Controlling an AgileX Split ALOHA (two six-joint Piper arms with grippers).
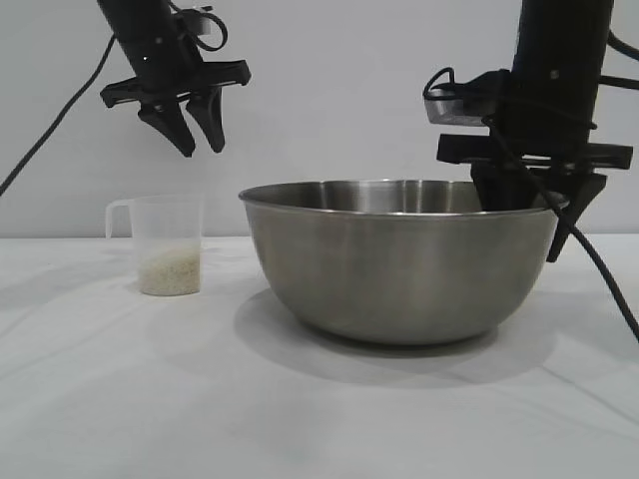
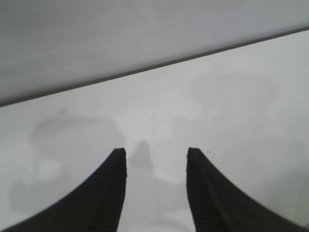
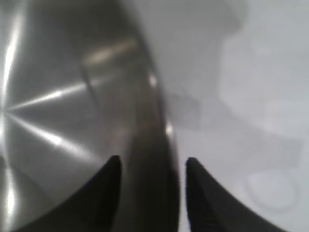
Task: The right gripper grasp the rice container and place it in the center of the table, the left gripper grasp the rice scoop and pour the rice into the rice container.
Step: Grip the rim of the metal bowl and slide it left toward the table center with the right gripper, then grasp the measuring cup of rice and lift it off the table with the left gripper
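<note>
The rice container (image 1: pixel 399 269), a wide steel bowl, stands on the white table (image 1: pixel 100 379) near the middle. My right gripper (image 1: pixel 524 220) points down over the bowl's right rim. In the right wrist view its jaws (image 3: pixel 152 162) stand apart, one finger inside the bowl (image 3: pixel 58 111) and one outside, with the rim between them. The rice scoop (image 1: pixel 168 244), a clear cup with a side handle, stands upright to the left of the bowl with rice (image 1: pixel 170 274) in its bottom. My left gripper (image 1: pixel 202 148) hangs open above the scoop, nothing between its fingers (image 2: pixel 155 152).
A plain pale wall runs behind the table. Black cables trail from both arms. Bare white tabletop (image 2: pixel 217 96) lies in front of the bowl and the scoop.
</note>
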